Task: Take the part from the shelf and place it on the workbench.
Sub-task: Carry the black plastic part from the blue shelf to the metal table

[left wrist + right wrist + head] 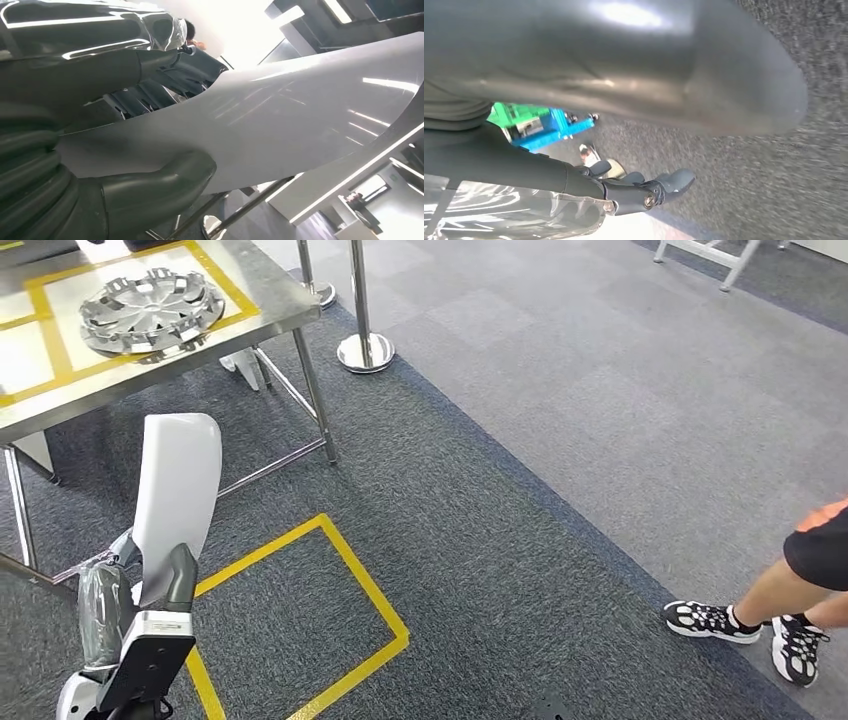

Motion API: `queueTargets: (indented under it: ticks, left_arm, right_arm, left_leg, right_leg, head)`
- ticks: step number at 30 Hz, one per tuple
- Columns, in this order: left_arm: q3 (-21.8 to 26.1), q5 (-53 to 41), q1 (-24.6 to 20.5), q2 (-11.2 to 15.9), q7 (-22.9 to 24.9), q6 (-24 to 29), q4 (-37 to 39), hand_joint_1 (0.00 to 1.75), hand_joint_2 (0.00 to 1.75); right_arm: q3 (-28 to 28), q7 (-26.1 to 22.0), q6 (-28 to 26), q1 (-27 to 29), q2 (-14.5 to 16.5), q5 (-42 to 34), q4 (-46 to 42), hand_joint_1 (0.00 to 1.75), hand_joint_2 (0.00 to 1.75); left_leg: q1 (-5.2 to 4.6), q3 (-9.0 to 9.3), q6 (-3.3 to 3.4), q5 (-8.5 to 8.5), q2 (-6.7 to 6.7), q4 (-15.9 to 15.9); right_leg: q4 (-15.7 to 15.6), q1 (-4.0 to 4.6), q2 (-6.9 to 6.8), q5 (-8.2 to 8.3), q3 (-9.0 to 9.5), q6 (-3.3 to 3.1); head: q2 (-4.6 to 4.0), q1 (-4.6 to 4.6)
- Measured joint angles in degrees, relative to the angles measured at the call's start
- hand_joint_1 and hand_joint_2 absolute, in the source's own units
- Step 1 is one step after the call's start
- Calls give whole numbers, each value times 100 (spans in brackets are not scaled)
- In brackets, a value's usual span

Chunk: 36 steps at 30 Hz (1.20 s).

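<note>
The part is a long white curved panel (178,490), and my left hand (145,605) grips its lower end at the bottom left of the head view, so it stands nearly upright. In the left wrist view the thumb (155,185) presses on one face of the glossy panel (300,110), with the darker fingers behind it. The steel workbench (275,310) stands at the upper left, beyond the panel. My right hand (634,190) hangs over the carpet, its fingers stretched out and holding nothing.
A silver wheel cover (150,310) lies inside yellow tape on the workbench. A yellow tape square (340,560) marks the carpet ahead. A chrome stanchion post (365,348) stands right of the bench. A person's legs and sneakers (712,621) are at the right edge.
</note>
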Motion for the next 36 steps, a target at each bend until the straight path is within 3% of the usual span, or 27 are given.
queueTargets:
  ticks: [2,4,6,8,10,12,14,15,16,17,19,21,23,25,27,29,30,31,32,34,36]
  left_arm:
    - [-9,15,-21,2,-2,7,43,175,175]
    - [-28,45,-31,15,-9,37,78,175,175]
    - [-61,86,-29,49,-16,83,109,175,175]
    - [-82,119,-14,100,-19,132,131,175,175]
    - [-89,138,-7,145,-20,176,140,175,175]
    - [-100,142,-4,172,-17,199,148,175,175]
    - [-116,128,25,189,11,230,158,175,175]
    - [-123,114,46,198,36,253,162,175,175]
    - [-133,100,69,211,61,278,162,175,175]
    - [-141,88,86,223,78,300,160,175,175]
    - [-158,81,98,241,92,329,152,175,175]
    - [-172,82,104,252,98,353,143,175,175]
    - [-181,91,147,267,93,357,126,175,175]
    - [-193,107,158,274,63,310,102,175,175]
    - [-224,119,117,264,25,243,95,175,175]
    - [-246,133,85,254,-9,179,118,175,175]
    - [-247,140,66,252,-28,149,138,175,175]
    - [-247,151,39,251,-48,116,164,175,175]
    - [-248,158,9,250,-66,90,190,175,175]
    - [-247,168,-30,244,-89,60,225,175,175]
    - [-246,167,-25,239,-91,49,234,175,175]
  right_arm:
    - [0,-5,1,-6,-13,5,-1,0,0]
    - [1,-6,-4,-13,-23,24,2,0,0]
    - [4,39,-50,-14,-28,97,5,0,0]
    - [52,181,-182,-14,-34,330,4,0,0]
    - [169,354,-330,-11,-55,629,0,0,0]
    - [277,482,-404,6,-83,788,0,0,0]
    - [364,693,-506,28,-117,918,1,0,0]
    - [411,831,-597,33,-138,995,1,0,0]
    - [455,964,-708,33,-161,1063,0,0,0]
    - [490,1057,-812,29,-179,1098,-1,0,0]
    - [513,1069,-959,17,-222,983,-2,0,0]
    - [415,766,-1065,6,-268,466,-8,0,0]
    - [110,208,-1100,-17,-290,-373,-28,0,0]
    - [-347,-334,-861,-49,-329,-1199,-45,0,0]
    - [-816,-653,-497,-47,-413,-1704,-47,0,0]
    - [-1182,-780,-35,-16,-502,-1869,-47,0,0]
    - [-1308,-799,271,-7,-538,-1894,-47,0,0]
    - [-1407,-781,605,-5,-578,-1884,-47,0,0]
    - [-1469,-718,881,-5,-619,-1831,-47,0,0]
    - [-1515,-530,1150,-8,-699,-1665,-47,0,0]
    - [-1524,-392,1128,-27,-761,-1541,-48,0,0]
  left_leg:
    - [10,17,-25,-20,-169,16]
    - [9,4,-82,-55,-318,55]
    - [15,-33,-148,-67,-427,64]
    - [32,-56,-204,-67,-452,54]
    - [21,-177,-252,-210,-181,289]
    - [19,-523,-287,-527,158,951]
    - [30,-888,-307,-727,255,1588]
    - [30,-940,-307,-685,267,1647]
    - [28,-861,-300,-543,291,1468]
    - [20,-668,-283,-344,366,1095]
    - [-25,-259,-221,-77,666,329]
    - [-69,-114,-154,-48,800,59]
    - [-60,-94,-91,-36,644,43]
    - [-18,-44,-20,2,488,5]
    - [4,-21,26,21,317,-7]
    - [2,-19,41,15,136,-3]
    - [2,-15,43,12,49,-1]
    - [3,-6,41,8,-37,2]
    - [5,5,33,2,-124,8]
    - [1,9,-4,-23,-275,34]
    - [-6,-22,-55,-42,-378,52]
  right_leg:
    - [-660,-9,98,455,207,-22]
    - [-1363,-23,324,764,482,-42]
    - [-1550,-7,402,793,565,-81]
    - [-1571,0,288,808,588,-149]
    - [-1595,-17,160,806,617,-222]
    - [-1600,-14,18,785,636,-265]
    - [-1598,-7,-143,763,643,-272]
    - [-1598,-7,-224,751,649,-268]
    - [-1598,-7,-300,738,664,-259]
    - [-1599,-7,-371,723,685,-247]
    - [-1601,11,-491,685,743,-204]
    - [-1616,29,-604,648,803,-140]
    - [-1644,23,-696,616,861,-67]
    - [-1483,4,-482,482,833,-6]
    - [-851,-4,-131,161,550,27]
    - [-109,7,-12,-92,137,38]
    - [38,11,1,-74,16,36]
    - [-86,10,10,72,21,26]
    - [-435,5,37,305,138,14]
    - [-1280,-15,237,703,474,-4]
    - [-1621,-8,372,809,627,-39]
  head:
    - [0,1]
    - [0,1]
    - [0,-2]
    - [0,-4]
    - [0,-43]
    - [0,-88]
    - [0,-97]
    - [0,-99]
    - [0,-99]
    - [0,-99]
    - [0,-92]
    - [0,-85]
    - [0,-86]
    - [0,-76]
    - [0,-43]
    - [0,-21]
    - [0,-19]
    - [0,-19]
    - [0,-19]
    - [0,-19]
    - [0,-19]
